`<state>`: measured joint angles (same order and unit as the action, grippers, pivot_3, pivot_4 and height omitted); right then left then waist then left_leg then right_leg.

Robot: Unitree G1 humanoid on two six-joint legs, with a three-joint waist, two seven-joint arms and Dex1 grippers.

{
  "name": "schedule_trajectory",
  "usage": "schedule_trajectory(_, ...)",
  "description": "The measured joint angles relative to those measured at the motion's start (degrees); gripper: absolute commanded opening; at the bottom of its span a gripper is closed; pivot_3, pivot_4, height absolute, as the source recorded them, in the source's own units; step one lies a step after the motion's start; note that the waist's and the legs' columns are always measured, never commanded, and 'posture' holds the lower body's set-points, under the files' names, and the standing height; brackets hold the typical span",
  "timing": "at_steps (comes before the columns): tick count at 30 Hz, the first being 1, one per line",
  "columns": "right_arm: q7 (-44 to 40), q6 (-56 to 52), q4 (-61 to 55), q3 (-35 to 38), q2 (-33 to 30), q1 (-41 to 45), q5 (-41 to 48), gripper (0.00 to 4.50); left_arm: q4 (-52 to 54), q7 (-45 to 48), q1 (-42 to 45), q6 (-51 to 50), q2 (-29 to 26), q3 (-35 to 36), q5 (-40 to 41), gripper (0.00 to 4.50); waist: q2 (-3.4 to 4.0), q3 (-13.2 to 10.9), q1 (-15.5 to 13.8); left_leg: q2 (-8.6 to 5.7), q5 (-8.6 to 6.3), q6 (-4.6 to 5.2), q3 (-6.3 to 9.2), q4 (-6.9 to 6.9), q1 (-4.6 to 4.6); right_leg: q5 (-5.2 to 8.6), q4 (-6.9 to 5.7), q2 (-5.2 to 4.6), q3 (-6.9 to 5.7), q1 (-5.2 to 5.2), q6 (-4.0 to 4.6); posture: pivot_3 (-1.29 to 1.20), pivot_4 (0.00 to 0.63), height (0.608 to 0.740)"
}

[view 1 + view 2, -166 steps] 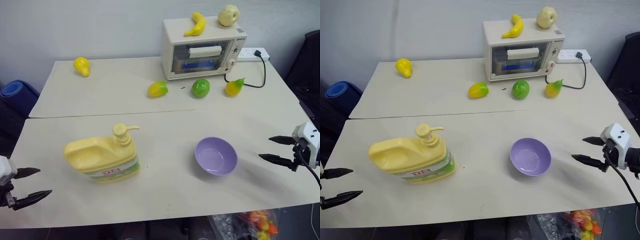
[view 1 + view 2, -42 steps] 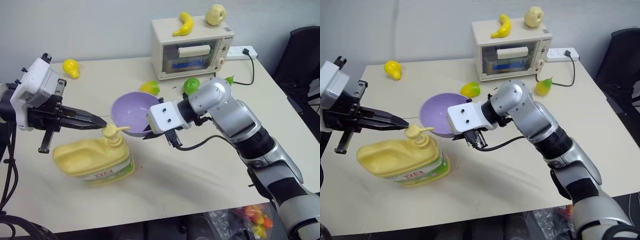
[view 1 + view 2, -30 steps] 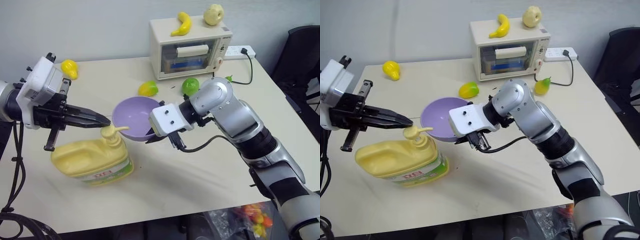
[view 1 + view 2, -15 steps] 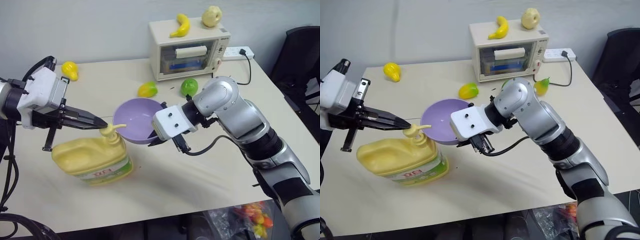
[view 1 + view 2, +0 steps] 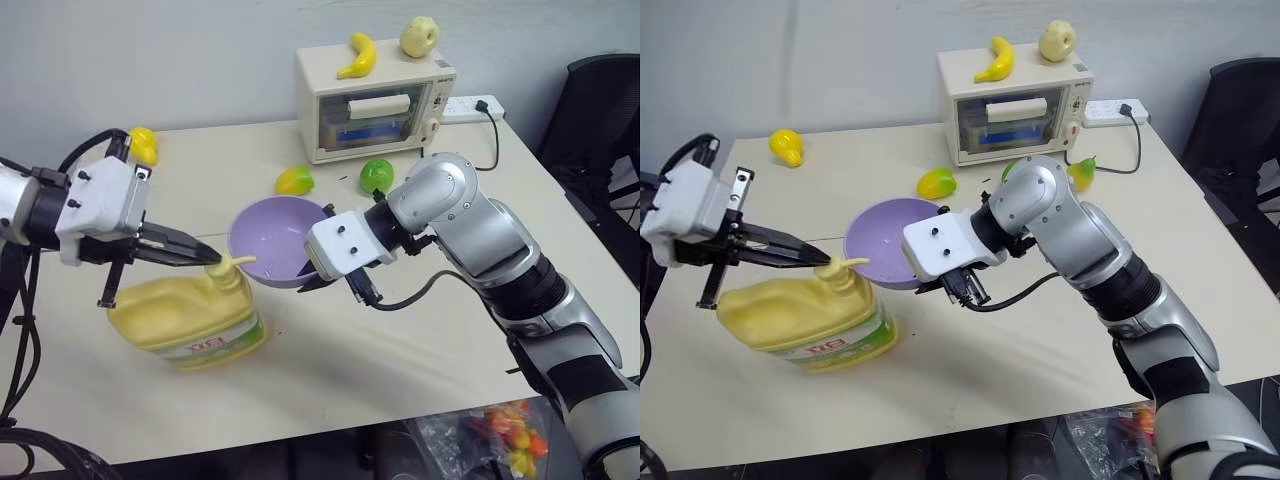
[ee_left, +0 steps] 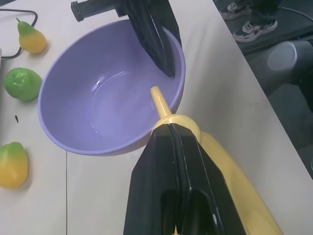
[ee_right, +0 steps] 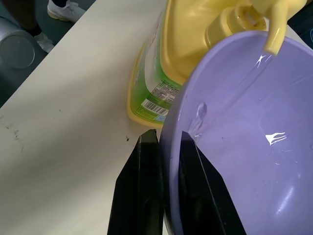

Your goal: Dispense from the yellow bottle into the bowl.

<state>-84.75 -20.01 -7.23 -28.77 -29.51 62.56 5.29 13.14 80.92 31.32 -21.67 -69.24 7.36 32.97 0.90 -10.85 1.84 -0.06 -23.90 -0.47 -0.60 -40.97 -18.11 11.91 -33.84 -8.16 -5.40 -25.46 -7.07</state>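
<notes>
right wrist view: liquid stream (image 7: 254, 66) into bowl (image 7: 244, 161)

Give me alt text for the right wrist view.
The right gripper, shut on the rim of the purple bowl, holds it under the spout of the yellow bottle. A clear stream runs from the spout into the bowl, above the beige table.

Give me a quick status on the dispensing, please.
Left gripper shut, tips on the yellow bottle's pump. Right gripper shut on the bowl's rim, bowl under the spout. Clear liquid streaming in. Nothing in the way.
</notes>
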Motion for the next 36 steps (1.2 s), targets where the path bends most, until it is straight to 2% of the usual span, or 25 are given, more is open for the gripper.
schedule_trajectory(5,-0.11,-0.07,0.08,-0.18,-0.05,-0.02,-0.02,0.0,-0.01,-0.9,-0.06,0.08,1.15,-0.2,-0.41,0.02,0.14,0.11,-0.07,0.0,0.0,0.0,-0.01,-0.01,0.01,0.0,-0.04,0.01,0.04,0.01,0.0,0.0,0.15,0.74)
schedule_trajectory(9,-0.05,-0.03,0.43,-0.11,-0.54,-0.08,-0.08,0.0,-0.68,-1.26,4.41,-6.32,2.44,-1.9,1.59,0.02,0.11,0.09,-0.14,0.0,0.0,0.01,0.01,-0.03,-0.06,0.0,0.0,0.01,0.01,-0.02,0.0,0.0,0.15,0.74)
schedule_trajectory(15,-0.08,0.8,0.45,-0.15,-0.57,-0.82,-0.03,0.0,-3.16,-1.16,15.86,-21.06,2.48,-0.13,12.62,0.02,-0.41,-0.16,-0.13,0.0,-0.03,0.04,0.12,-0.12,-0.77,-0.03,0.1,0.01,-0.12,-0.66,-0.04,0.0,0.15,0.74)
schedule_trajectory(18,-0.08,1.24,0.55,-0.15,-0.7,-1.44,-0.04,0.0,-4.16,-1.11,20.64,-26.37,0.36,3.01,17.24,0.6,-0.4,-0.16,0.08,-0.02,-0.04,0.04,0.03,-0.09,-1.1,-0.04,0.11,-0.03,-0.31,-1.09,-0.07,0.0,0.15,0.74)
schedule_trajectory(22,0.17,1.37,0.48,0.1,-1.68,-2.32,-0.05,0.0,-4.79,0.67,18.84,-30.35,-3.25,4.45,19.19,1.79,-0.4,-0.16,0.67,0.02,-0.05,0.02,0.03,-0.04,-1.14,-0.04,0.24,-0.03,-0.47,-1.07,-0.07,0.0,0.15,0.74)
schedule_trajectory(28,3.11,3.25,-0.09,2.5,-6.85,-10.59,-0.93,0.0,-1.5,3.8,2.74,-33.17,-8.15,14.91,19.14,3.62,-0.47,-0.22,0.71,0.04,-0.06,0.0,0.02,-0.11,-1.15,-0.04,0.21,-0.04,-0.46,-1.04,-0.07,0.0,0.15,0.74)
schedule_trajectory(31,6.28,5.61,0.52,5.4,-9.57,-16.13,-1.71,0.0,2.64,5.04,-8.48,-34.86,-8.54,24.84,17.22,4.48,-0.49,-0.22,0.51,0.06,-0.07,-0.02,0.01,-0.08,-1.13,-0.04,0.24,-0.04,-0.46,-1.03,-0.06,0.0,0.15,0.74)
schedule_trajectory(36,11.67,12.88,5.76,9.44,-13.25,-25.23,-4.3,0.0,8.3,5.07,-24.1,-37.77,-5.66,41.9,12.54,4.48,-0.47,-0.23,0.01,0.07,-0.08,-0.03,-0.05,-0.04,-1.1,-0.04,0.27,-0.04,-0.43,-1.03,-0.04,0.0,0.15,0.74)
